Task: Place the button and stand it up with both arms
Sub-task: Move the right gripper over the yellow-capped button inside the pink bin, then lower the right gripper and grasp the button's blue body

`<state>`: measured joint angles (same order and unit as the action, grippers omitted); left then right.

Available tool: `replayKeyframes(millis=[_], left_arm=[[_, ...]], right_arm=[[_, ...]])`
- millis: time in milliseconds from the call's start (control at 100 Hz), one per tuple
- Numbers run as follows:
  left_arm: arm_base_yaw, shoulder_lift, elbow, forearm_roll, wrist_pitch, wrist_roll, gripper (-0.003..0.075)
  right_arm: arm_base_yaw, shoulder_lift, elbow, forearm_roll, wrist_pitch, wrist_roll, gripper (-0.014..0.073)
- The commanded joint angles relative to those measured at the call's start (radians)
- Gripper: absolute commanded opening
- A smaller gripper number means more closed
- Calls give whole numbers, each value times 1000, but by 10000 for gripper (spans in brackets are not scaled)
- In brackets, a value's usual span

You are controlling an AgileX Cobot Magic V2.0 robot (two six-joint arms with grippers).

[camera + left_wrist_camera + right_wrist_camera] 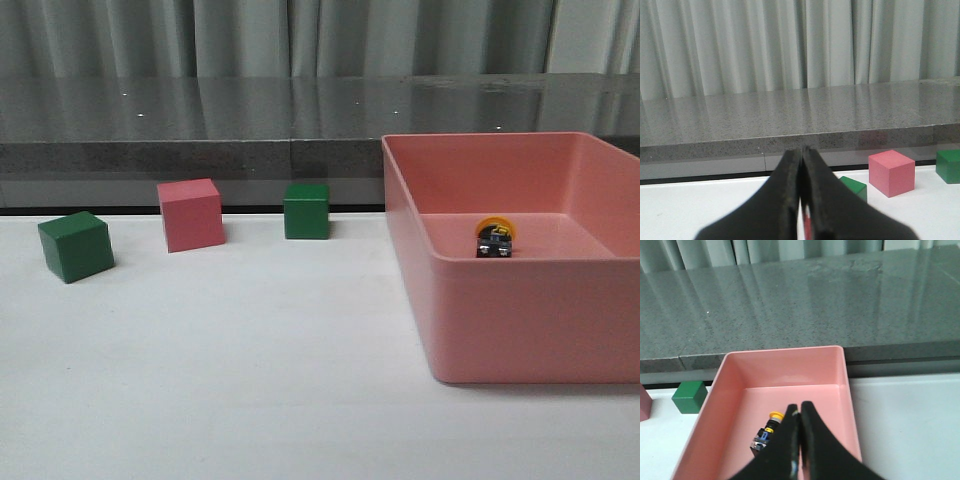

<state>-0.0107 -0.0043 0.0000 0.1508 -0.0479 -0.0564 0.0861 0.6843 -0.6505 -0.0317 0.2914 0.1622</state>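
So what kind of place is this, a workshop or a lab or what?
Probably a lab test bench rather than a workshop: a bare white table, grey curtains closing off the back, and staged props, namely coloured cubes and a pink bin holding a button.

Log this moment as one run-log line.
button: lying in pink bin | left gripper: shut, empty | right gripper: shut, above bin | cubes: on table, untouched

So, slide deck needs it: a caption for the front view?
Push-button lying on its side in the pink bin; two green cubes and a pink cube on the table.
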Motion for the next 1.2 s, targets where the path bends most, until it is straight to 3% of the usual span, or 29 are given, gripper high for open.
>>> replayKeyframes(millis=[0, 210, 350, 550, 610, 670, 790, 860, 1050, 1190], left_arm=[[0, -31, 45, -1, -80, -12, -20], [0, -31, 45, -1, -80, -12, -20], [0, -31, 45, -1, -80, -12, -20], [0, -31, 45, -1, -80, -12, -20], [0, -31, 45, -1, -80, -12, -20], [0, -31, 45, -1, -80, -12, -20], [0, -31, 45, -1, -80, -12, -20], [0, -31, 45, -1, -80, -12, -20], [0, -31, 45, -1, -80, -12, -20], [0, -31, 45, -1, -80, -12, -20]], right_arm=[[24, 109, -135, 42, -34, 0, -60], [111, 349, -288, 77, -96, 0, -60], [156, 501, -342, 32, -148, -46, -60], [177, 686, -397, 32, -124, -53, -29], [177, 728, -416, 20, -96, -53, 34], [177, 767, -428, 19, -79, -53, 157], [177, 825, -431, 19, -86, -53, 521], [176, 855, -432, 19, -86, -53, 669], [176, 946, -435, 19, -105, -53, 589], [165, 1013, -436, 19, -134, -53, 578]])
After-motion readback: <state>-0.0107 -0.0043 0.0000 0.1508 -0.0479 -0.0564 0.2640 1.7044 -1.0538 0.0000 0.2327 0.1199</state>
